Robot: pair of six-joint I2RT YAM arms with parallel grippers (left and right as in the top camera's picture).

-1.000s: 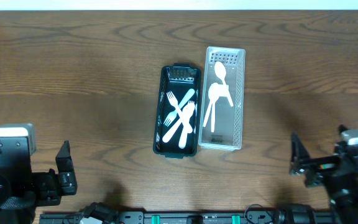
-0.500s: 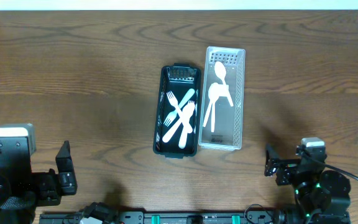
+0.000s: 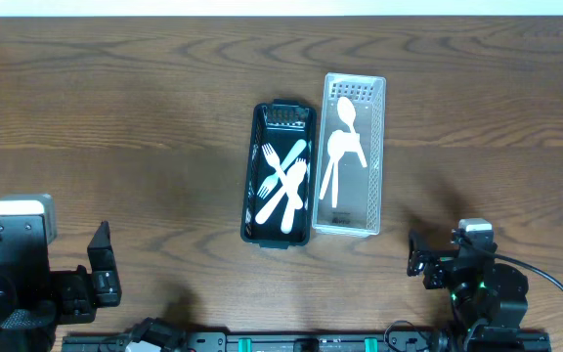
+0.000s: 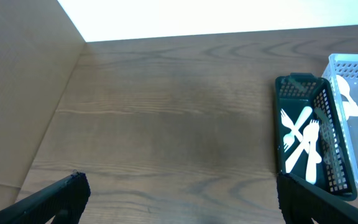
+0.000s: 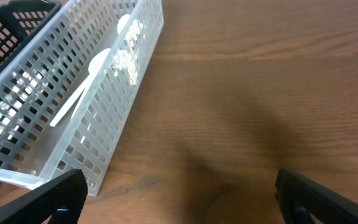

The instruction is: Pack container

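Right wrist view shows my right hand point(image 5: 180, 177) spread over the wood-grain surface point(image 5: 260, 93) by its near edge; my left hand point(image 4: 182, 179) is spread too. Mid-surface, a black mesh tray point(image 3: 286, 113) of crossed white forks point(image 3: 286, 186) lies just beside a clear perforated tray point(image 3: 358, 210) of spoons point(image 3: 343, 147). Both long axes run near-to-far.

Overhead looks straight down; seemingly low wrist views share white basket point(image 5: 104, 124).

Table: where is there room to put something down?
Bare table lies left of the black basket and right of the clear basket. Crowded: between those side-by-side baskets, and by the left gripper and right gripper.
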